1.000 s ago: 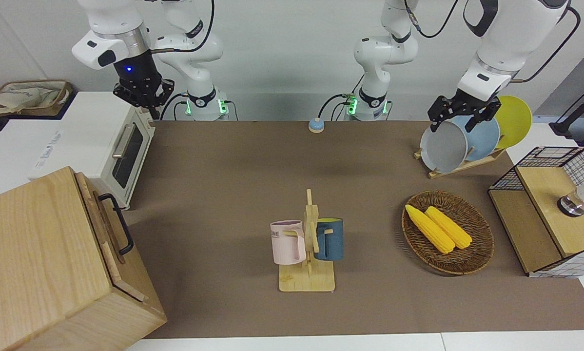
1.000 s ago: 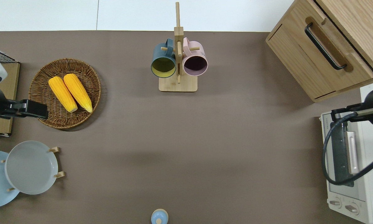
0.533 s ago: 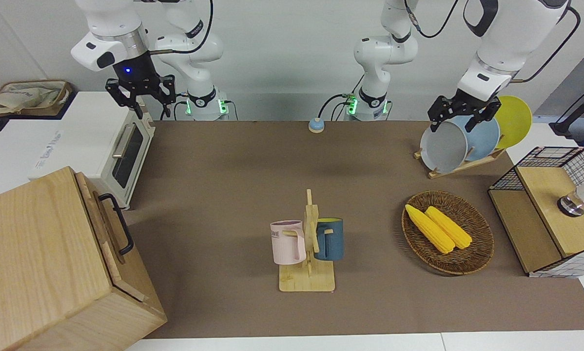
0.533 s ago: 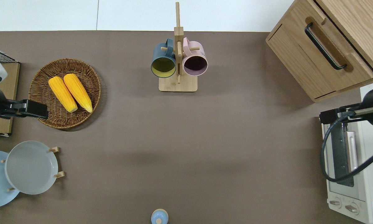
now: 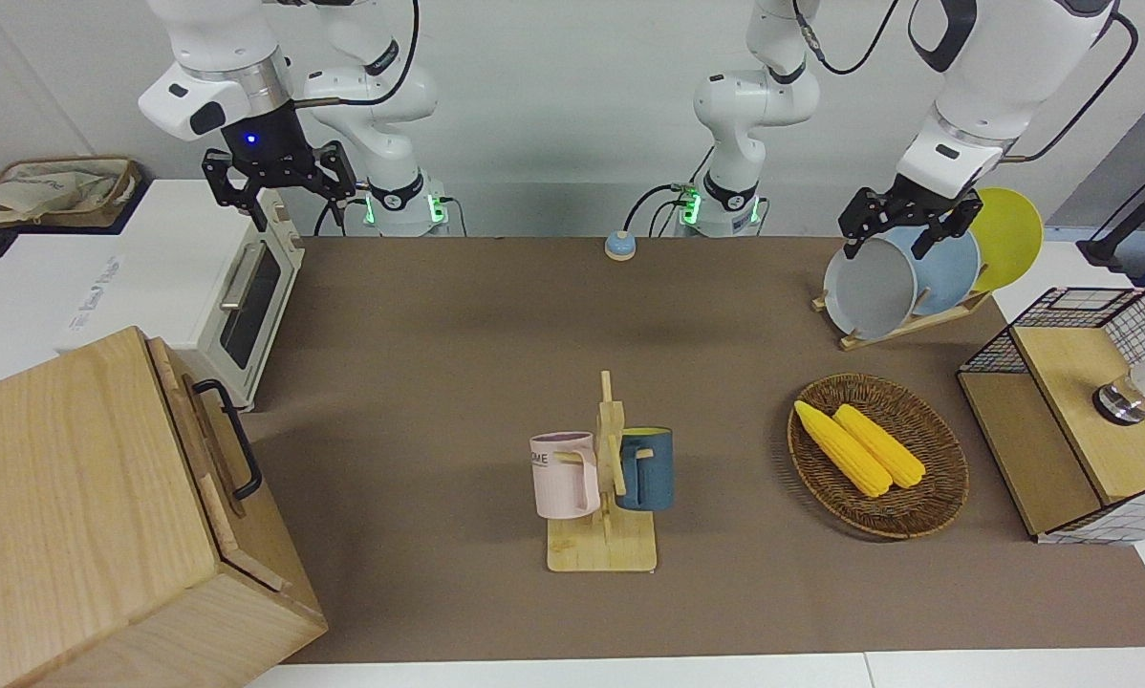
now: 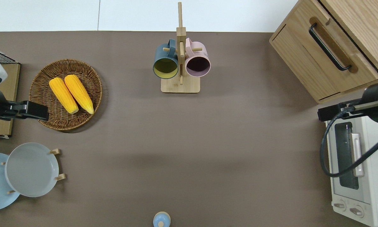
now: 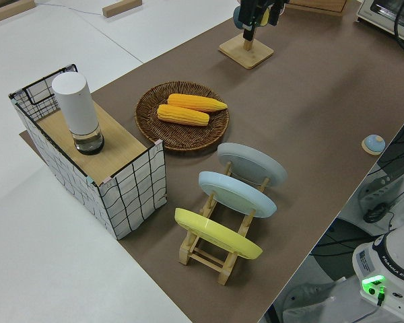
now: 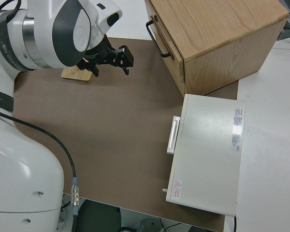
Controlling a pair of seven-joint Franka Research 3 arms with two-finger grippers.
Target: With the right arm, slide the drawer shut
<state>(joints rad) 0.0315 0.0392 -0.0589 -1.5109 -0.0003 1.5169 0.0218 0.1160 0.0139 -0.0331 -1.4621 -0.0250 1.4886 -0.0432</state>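
The drawer (image 5: 211, 441) is the pale wooden top drawer of the light-wood cabinet (image 5: 75, 497), at the right arm's end of the table. It has a black loop handle (image 5: 232, 438). Its front stands a little out from the cabinet, as the overhead view (image 6: 329, 55) and the right side view (image 8: 165, 42) also show. My right gripper (image 5: 281, 203) is open and empty, up in the air. In the overhead view it (image 6: 325, 113) is over the gap between the cabinet and the toaster oven, clear of the handle. It also shows in the right side view (image 8: 111, 69). My left arm is parked, its gripper (image 5: 902, 234) open.
A white toaster oven (image 6: 356, 170) stands beside the cabinet, nearer to the robots. A mug rack (image 5: 603, 487) with two mugs stands mid-table. Toward the left arm's end are a corn basket (image 5: 878, 457), a plate rack (image 5: 902, 277) and a wire-mesh box (image 5: 1079, 411).
My right gripper has opened, staying about where it was. The drawer and the left arm have not moved.
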